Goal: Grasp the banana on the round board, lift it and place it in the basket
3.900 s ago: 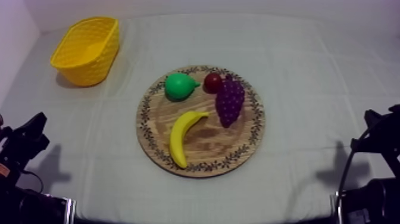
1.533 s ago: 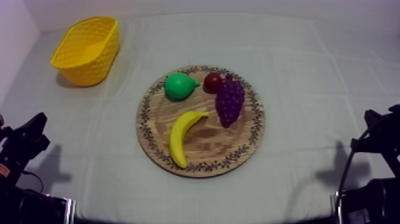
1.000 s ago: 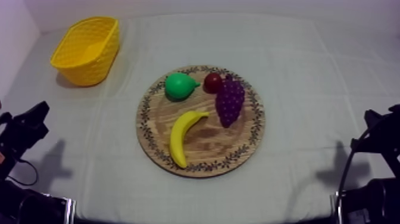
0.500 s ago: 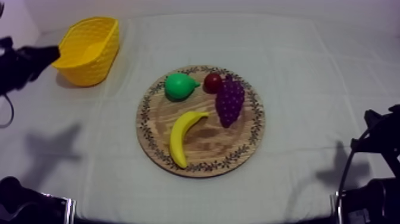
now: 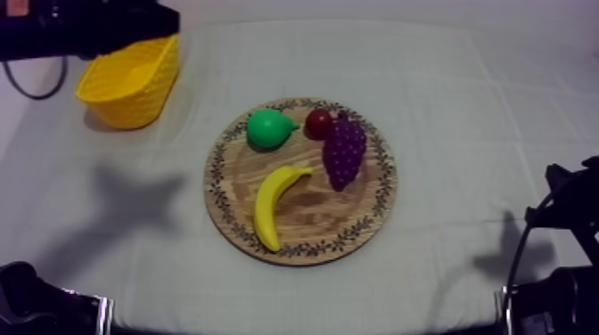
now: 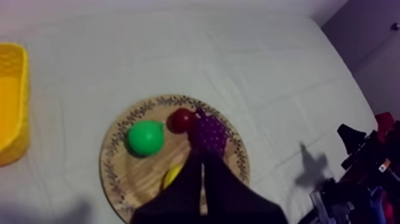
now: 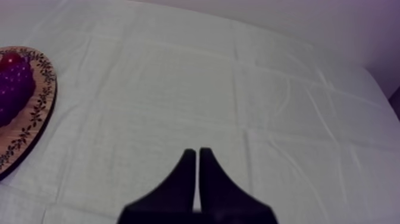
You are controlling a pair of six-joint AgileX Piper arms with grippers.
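Banana point(image 5: 272, 207) lies on the board point(image 5: 307, 227), well apart from my pressed-together left hand point(image 6: 201, 157) near the basket point(image 5: 125, 93).

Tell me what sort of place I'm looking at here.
Most likely a robot test bench, not a kitchen: a cloth-covered table, a toy banana on a wooden board, a yellow basket, and a black robot arm by the basket.

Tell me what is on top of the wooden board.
On the wooden board lie a banana, a pear, a small red fruit and a bunch of grapes; the wood beneath them is covered.
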